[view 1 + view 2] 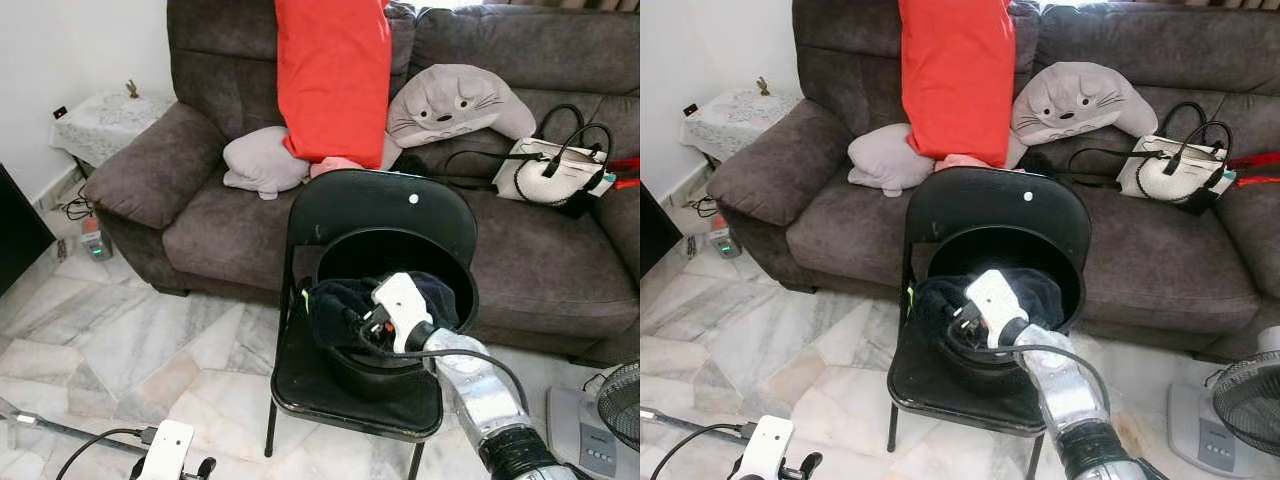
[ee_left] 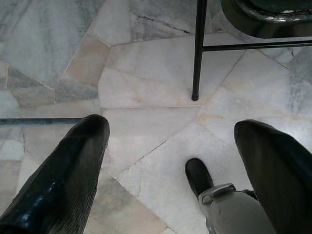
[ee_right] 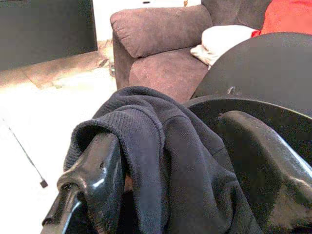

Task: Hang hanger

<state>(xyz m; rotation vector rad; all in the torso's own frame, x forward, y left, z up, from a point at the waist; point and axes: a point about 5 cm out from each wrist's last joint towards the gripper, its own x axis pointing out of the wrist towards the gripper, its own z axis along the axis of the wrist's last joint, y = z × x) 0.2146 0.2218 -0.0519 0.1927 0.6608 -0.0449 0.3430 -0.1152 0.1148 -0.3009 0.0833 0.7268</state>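
Observation:
A black folding chair (image 1: 380, 215) stands in front of the sofa with a round black bucket (image 1: 400, 255) on its seat. A dark navy garment (image 1: 335, 305) hangs over the bucket's near-left rim. My right gripper (image 3: 175, 175) reaches into the bucket from the front. Its two black fingers (image 3: 92, 180) stand apart, open, with the garment (image 3: 161, 146) draped over one finger and bunched between them. I can make out no hanger. My left gripper (image 2: 170, 165) hangs low at the chair's front left, open above the marble floor.
A grey sofa (image 1: 200, 215) behind the chair carries a red cushion (image 1: 332, 75), grey cushions (image 1: 262, 160) and a white handbag (image 1: 555, 170). A fan (image 1: 615, 400) stands at the right. A chair leg (image 2: 196, 53) and my black foot (image 2: 199, 176) are near the left gripper.

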